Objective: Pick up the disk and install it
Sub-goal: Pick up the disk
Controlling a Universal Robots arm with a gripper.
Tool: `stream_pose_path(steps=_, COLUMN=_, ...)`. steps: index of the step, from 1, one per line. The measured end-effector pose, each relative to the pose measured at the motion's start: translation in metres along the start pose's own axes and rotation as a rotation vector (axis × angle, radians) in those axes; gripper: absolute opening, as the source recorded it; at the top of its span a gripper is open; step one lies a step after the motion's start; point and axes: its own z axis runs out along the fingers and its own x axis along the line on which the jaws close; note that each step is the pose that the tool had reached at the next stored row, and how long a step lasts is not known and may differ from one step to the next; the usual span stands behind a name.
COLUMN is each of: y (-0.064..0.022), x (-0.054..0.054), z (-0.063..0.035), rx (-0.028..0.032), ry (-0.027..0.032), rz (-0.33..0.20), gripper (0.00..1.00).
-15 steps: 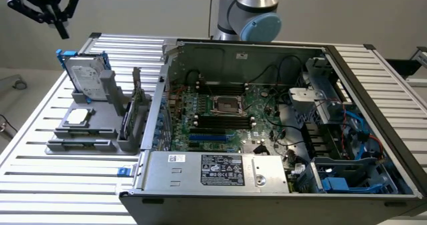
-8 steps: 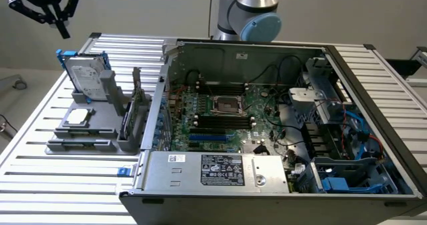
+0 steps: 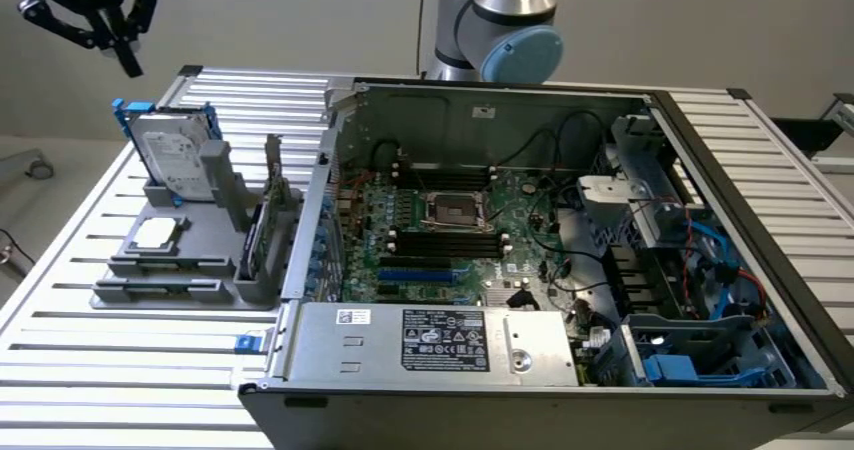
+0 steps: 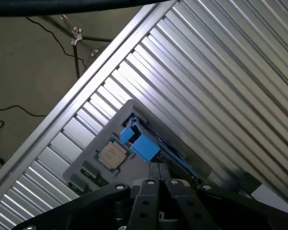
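Gripper (image 3: 120, 50) hangs in the air above the table's far corner at the exterior view's left, well apart from the disk (image 3: 174, 155). In the wrist view the fingers (image 4: 156, 175) sit pressed together w/ nothing between them, so it's fully closed and empty. Disk stands on edge in a slot of the grey holder (image 3: 174, 270), long axis approx upright, top leaning a bit toward the exterior view's left, label side facing the camera. Blue carrier (image 4: 140, 144) frames it; the wrist view sees it edge-on from above. Small square chip (image 3: 158, 233) lies flat on the holder just beside the disk. Open PC case (image 3: 534, 90) sits to the exterior view's right.
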Motion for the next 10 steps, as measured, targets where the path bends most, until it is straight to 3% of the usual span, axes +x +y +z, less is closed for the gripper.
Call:
stream_pose_path(steps=5, y=0.0, x=0.0, z=0.0007, rx=-0.0036, ry=-0.0039, rz=-0.086, gripper=0.11)
stream_pose_path(steps=8, y=0.0001, x=0.0, z=0.0007, rx=-0.0124, ry=0.002, rz=-0.115, gripper=0.11)
stream_pose_path(steps=10, y=0.0002, x=0.0001, z=0.0006, rx=-0.015, ry=0.0047, rz=-0.134, gripper=0.11)
